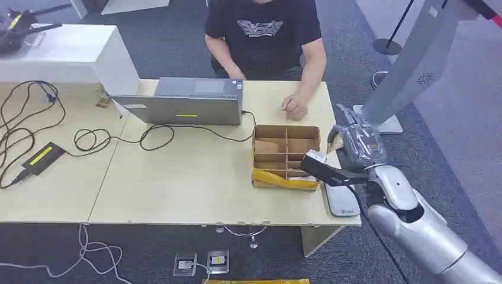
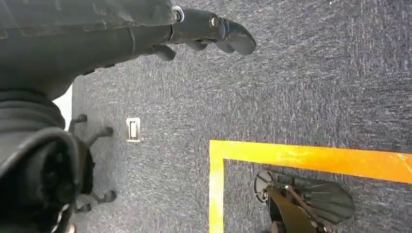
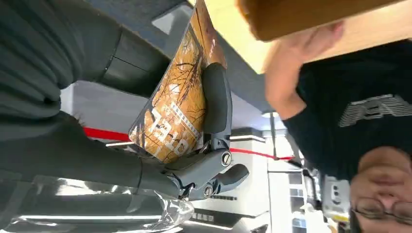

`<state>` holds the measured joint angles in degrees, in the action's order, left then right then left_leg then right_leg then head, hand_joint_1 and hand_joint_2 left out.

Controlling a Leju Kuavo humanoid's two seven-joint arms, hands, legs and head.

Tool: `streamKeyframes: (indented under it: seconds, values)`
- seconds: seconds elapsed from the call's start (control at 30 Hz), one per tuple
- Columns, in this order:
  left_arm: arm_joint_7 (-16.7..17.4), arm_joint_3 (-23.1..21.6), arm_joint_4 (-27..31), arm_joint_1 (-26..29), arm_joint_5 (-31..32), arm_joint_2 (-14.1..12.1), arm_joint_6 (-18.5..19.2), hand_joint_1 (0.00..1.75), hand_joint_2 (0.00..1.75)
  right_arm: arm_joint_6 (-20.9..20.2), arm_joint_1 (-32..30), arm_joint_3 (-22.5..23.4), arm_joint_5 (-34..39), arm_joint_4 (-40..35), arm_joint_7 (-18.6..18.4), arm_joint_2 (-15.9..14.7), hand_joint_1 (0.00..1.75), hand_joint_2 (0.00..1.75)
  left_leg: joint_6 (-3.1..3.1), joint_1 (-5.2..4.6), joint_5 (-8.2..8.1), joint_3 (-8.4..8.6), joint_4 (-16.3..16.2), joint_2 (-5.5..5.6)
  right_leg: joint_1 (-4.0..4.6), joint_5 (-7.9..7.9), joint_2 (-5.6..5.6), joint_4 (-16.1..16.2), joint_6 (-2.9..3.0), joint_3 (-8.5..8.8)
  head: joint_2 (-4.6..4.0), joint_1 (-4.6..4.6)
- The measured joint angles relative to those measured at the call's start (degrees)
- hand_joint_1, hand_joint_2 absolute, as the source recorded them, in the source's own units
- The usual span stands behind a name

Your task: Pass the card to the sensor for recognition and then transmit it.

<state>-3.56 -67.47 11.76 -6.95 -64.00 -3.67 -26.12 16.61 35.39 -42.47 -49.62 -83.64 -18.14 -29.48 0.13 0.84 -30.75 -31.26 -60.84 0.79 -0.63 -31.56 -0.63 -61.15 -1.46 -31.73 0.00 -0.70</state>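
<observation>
Pale wooden table [image 1: 195, 177] across the head view, its right edge just beside the raised right hand [image 1: 354, 141]. Brown cardboard divider box [image 1: 286, 156] near that right edge, close to the hand; white flat sensor pad [image 1: 341, 200] at the front right corner, partly over the rim. Grey laptop [image 1: 186, 102] at the far edge, black cables [image 1: 35, 124] looping over the left part. Seated person in a black T-shirt [image 1: 263, 32] behind the far edge, one hand [image 1: 294, 107] resting on the table near the box. Open dark carpet to the right of the table, up to a grey slanted stand [image 1: 414, 59].

Left wrist view: left hand [image 2: 209, 31] hanging over dark grey carpet, holding nothing, fingers loosely apart; yellow floor tape [image 2: 291, 158] below.

Right wrist view: right hand [image 3: 214, 145] gripping the orange-brown printed card [image 3: 177, 109], thumb pressed across its face, table edge and the person just beyond.
</observation>
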Motion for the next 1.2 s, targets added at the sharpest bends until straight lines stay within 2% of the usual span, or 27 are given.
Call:
streamKeyframes:
  seconds: [0.43, 1.2]
  values:
    - [0.00, -0.20, 0.04, -0.02, 0.35, 0.00, 0.18, 0.00, 0.00, 0.48, 2.19, -3.50, 0.50, 3.78, 1.09, 3.56, 1.75, 1.75, 0.00, -0.01, 0.03, -0.06, 0.00, 0.02, -0.01, 0.00, -0.04, 0.00, 0.00, -0.05, 0.02, 0.00]
    - [0.17, -1.84, 0.15, -0.02, 1.60, 0.00, 0.61, 0.00, 0.00, 0.02, 8.22, -7.04, 1.84, 11.80, 2.78, 9.46, 1.75, 1.75, -0.02, -0.01, 0.06, -0.09, 0.00, 0.04, 0.00, 0.01, -0.05, -0.01, 0.01, -0.08, 0.02, 0.00]
